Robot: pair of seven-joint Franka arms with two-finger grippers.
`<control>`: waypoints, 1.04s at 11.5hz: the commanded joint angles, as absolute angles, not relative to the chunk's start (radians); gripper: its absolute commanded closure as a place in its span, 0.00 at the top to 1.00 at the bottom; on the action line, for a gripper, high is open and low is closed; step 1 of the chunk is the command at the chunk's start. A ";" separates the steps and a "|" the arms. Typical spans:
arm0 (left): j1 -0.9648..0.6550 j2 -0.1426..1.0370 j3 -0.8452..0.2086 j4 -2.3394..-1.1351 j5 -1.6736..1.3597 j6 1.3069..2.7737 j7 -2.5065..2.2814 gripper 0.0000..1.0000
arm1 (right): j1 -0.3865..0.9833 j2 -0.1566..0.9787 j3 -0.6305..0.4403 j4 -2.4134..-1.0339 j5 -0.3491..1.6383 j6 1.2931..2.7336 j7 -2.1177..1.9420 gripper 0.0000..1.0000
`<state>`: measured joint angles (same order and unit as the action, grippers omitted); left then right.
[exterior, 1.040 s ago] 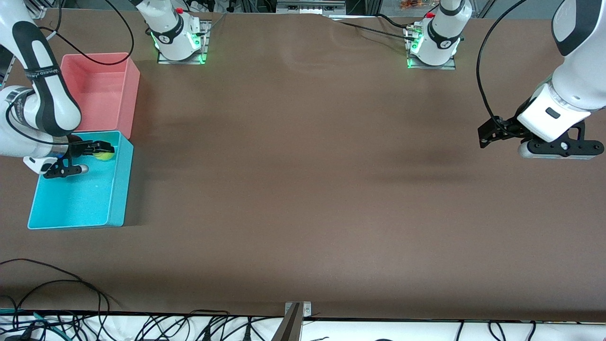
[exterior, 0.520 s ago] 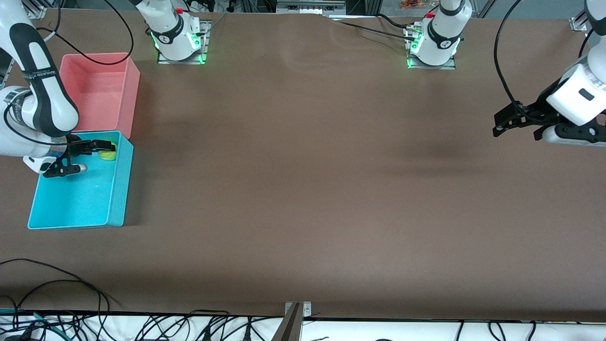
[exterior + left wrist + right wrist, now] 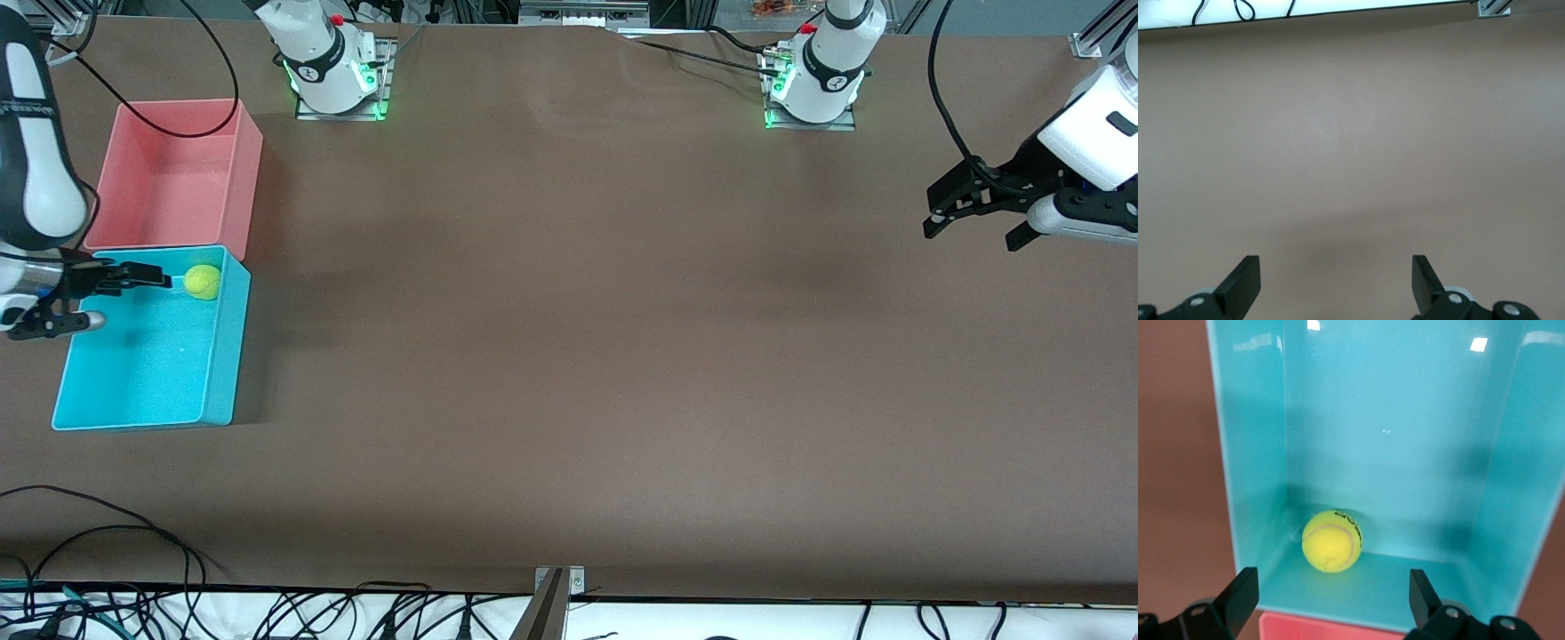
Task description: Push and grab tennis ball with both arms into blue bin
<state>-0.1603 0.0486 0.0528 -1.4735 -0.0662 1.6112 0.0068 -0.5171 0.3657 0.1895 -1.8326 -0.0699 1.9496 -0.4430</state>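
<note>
The yellow-green tennis ball (image 3: 203, 282) lies inside the blue bin (image 3: 142, 378), in the corner next to the pink bin. In the right wrist view the tennis ball (image 3: 1331, 541) rests on the blue bin's (image 3: 1251, 453) floor against its end wall. My right gripper (image 3: 135, 300) hangs open over the bin's edge, beside the ball and apart from it, with nothing between its fingers. The right gripper (image 3: 1333, 593) shows both fingers spread wide. My left gripper (image 3: 971, 233) is open and empty in the air at the left arm's end of the table. The left gripper (image 3: 1336, 277) looks down on bare brown tabletop.
A pink bin (image 3: 178, 173) of the same size stands against the blue bin, farther from the front camera, and is empty. Both arm bases (image 3: 336, 67) (image 3: 813, 76) sit along the table's edge. Cables (image 3: 107, 533) lie at the table's front corner.
The right gripper opened, let go of the ball and drew back toward the right arm's end of the table. The ball now rests in the blue bin. The left arm lifted and moved away.
</note>
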 commanded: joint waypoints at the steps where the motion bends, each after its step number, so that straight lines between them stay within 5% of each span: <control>1: -0.098 0.080 0.008 -1.414 -0.084 1.574 0.035 1.00 | -0.526 0.368 0.202 -1.621 -0.046 1.736 -0.402 1.00; 4: -0.101 0.078 0.003 -1.419 -0.081 1.569 0.035 1.00 | -0.512 0.367 0.206 -1.448 -0.038 1.559 -0.290 1.00; 7: -0.110 0.081 0.003 -1.430 -0.075 1.542 0.028 1.00 | -0.517 0.296 0.305 -1.422 -0.041 1.512 -0.114 1.00; 12: -0.115 0.089 0.003 -1.431 -0.040 1.532 0.025 1.00 | -0.295 0.167 0.157 -1.479 -0.017 1.522 -0.069 1.00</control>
<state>-0.1144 0.0751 0.0053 -1.4583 -0.0616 1.5579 0.0129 -0.4013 0.2272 0.2564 -1.4315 -0.0524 1.5209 -0.0745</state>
